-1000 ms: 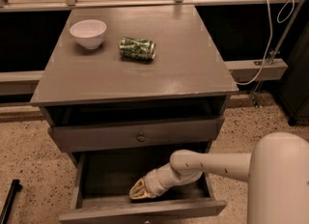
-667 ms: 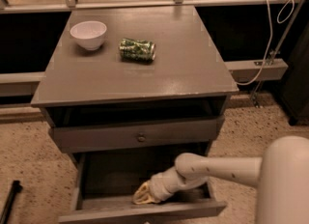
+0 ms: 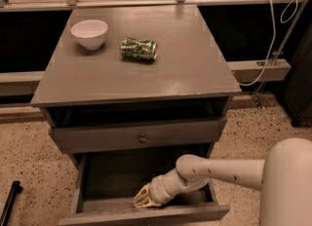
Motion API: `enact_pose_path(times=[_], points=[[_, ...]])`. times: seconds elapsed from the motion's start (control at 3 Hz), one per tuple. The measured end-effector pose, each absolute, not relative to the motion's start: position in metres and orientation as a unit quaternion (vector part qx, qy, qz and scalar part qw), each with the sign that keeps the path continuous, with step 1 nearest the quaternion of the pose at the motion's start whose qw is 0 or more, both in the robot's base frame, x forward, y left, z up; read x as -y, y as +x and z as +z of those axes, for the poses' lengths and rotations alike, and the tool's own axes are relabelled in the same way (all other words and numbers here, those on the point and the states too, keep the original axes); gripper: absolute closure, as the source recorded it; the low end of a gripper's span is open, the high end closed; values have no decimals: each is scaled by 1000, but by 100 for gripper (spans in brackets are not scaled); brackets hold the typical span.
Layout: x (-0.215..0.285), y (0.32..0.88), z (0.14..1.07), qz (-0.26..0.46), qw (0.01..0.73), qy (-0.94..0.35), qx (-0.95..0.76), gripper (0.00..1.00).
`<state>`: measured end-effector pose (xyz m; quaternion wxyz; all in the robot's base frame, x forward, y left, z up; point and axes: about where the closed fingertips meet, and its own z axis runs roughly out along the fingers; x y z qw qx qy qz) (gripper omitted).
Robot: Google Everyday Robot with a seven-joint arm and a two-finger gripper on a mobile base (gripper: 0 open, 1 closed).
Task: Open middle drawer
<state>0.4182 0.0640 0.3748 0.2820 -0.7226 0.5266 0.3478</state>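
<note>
The grey cabinet (image 3: 146, 74) has a shut drawer front with a small round knob (image 3: 142, 138) just under its top. Below it, the middle drawer (image 3: 117, 171) stands pulled out, and its shallow dark grey box is in view. Its front panel (image 3: 146, 215) runs along the bottom edge of the view, and its knob is hidden. My gripper (image 3: 144, 198) reaches down into this open drawer from the right. It sits low against the inner side of the front panel, a little left of centre. My white arm (image 3: 224, 171) crosses the drawer's right half.
A white bowl (image 3: 89, 33) and a green can (image 3: 139, 49) lying on its side rest on the cabinet top. A white cable (image 3: 273, 49) hangs at the right. A black bar (image 3: 9, 203) lies on the speckled floor at lower left.
My gripper has moved a little toward the front panel inside the open drawer, and the drawer has come out slightly further.
</note>
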Motion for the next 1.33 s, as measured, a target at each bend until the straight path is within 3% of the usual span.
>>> enact_pose_path(times=[1.33], points=[[-79, 420, 413, 377, 333, -696, -513, 100]])
